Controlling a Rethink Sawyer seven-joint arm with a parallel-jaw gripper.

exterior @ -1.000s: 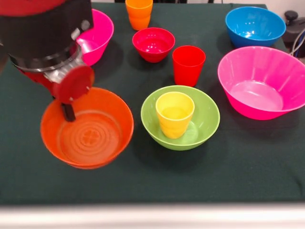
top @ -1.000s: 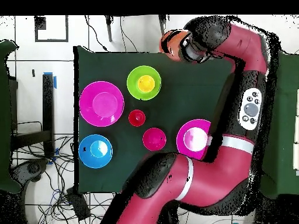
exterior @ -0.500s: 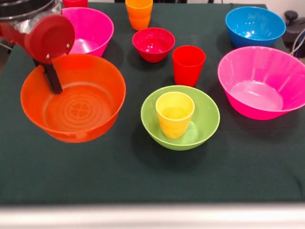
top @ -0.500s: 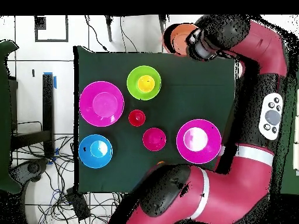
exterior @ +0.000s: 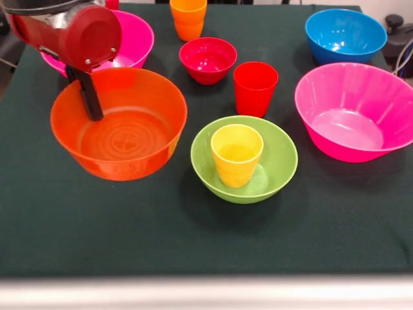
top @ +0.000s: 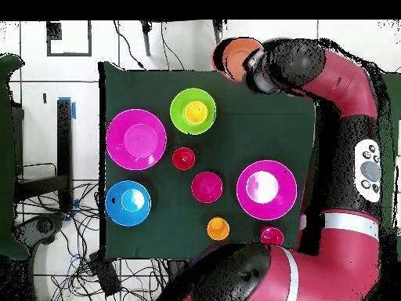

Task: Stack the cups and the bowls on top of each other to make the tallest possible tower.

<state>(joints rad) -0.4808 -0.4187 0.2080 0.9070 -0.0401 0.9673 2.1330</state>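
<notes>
Left of the lime-green bowl (exterior: 244,161), the hand (exterior: 89,97) pinches the orange bowl (exterior: 119,126) by its rim, lifted off the tabletop (exterior: 213,239). It should centre over the yellow cup (exterior: 237,154), level, before lowering.

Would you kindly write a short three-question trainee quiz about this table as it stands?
1. True or false: the yellow cup stands upright inside the green bowl.
2. The gripper holds which item? A) the blue bowl B) the orange bowl C) the red cup
3. Fill in: the orange bowl is held by its ____.

Key: 1 true; 2 B; 3 rim.
</notes>
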